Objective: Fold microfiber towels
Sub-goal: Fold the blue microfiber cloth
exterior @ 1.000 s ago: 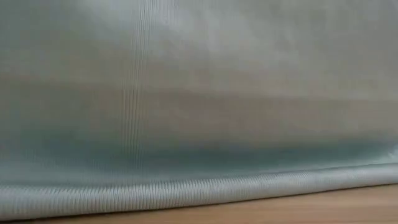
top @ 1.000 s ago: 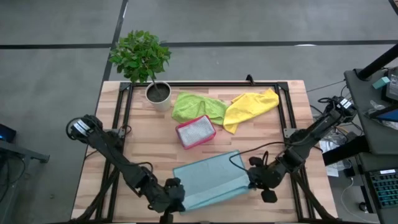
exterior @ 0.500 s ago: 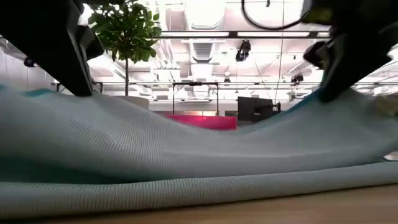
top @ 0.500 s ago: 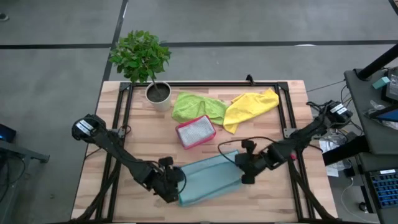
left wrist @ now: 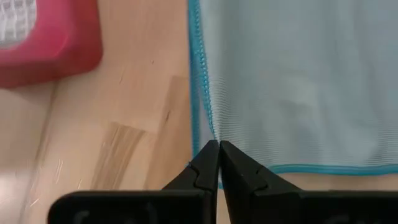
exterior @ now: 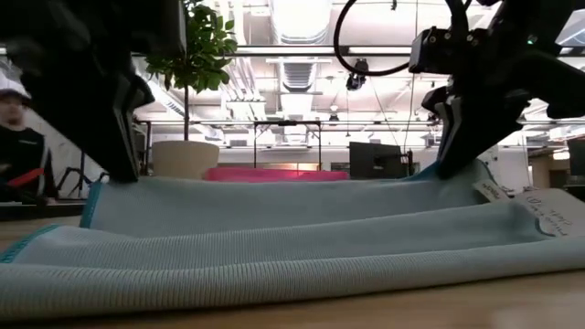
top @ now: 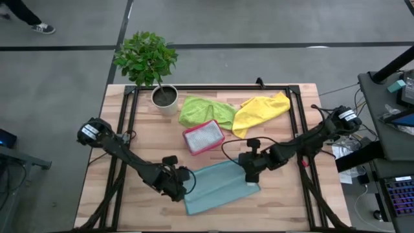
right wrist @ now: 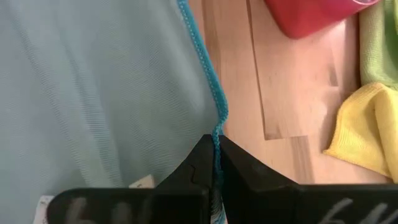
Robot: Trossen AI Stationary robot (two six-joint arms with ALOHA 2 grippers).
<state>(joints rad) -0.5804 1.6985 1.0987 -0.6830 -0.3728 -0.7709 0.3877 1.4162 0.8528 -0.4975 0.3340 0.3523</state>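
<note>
The light teal-blue towel lies folded at about 6 o'clock on the wooden counter, its upper layer drawn over the lower one so that the fold runs along the near edge in the low view. Both arms work on it. The left gripper sits at the towel's 9 o'clock corner, its jaws pressed together on the blue-stitched hem — the left wrist view shows the hem running straight into the closed tips. The right gripper is at the towel's 2 o'clock corner, jaws likewise pinched shut on the hem, which disappears between the two dark fingers.

Just beyond the towel, toward 12 o'clock, rests the small pink tray. Behind it lie the lime green towel and a yellow towel, crumpled and touching each other. A potted plant stands at the counter's 11 o'clock corner.

In the low view a person shows at the far left of the room — beyond the counter, well apart from the arms.
</note>
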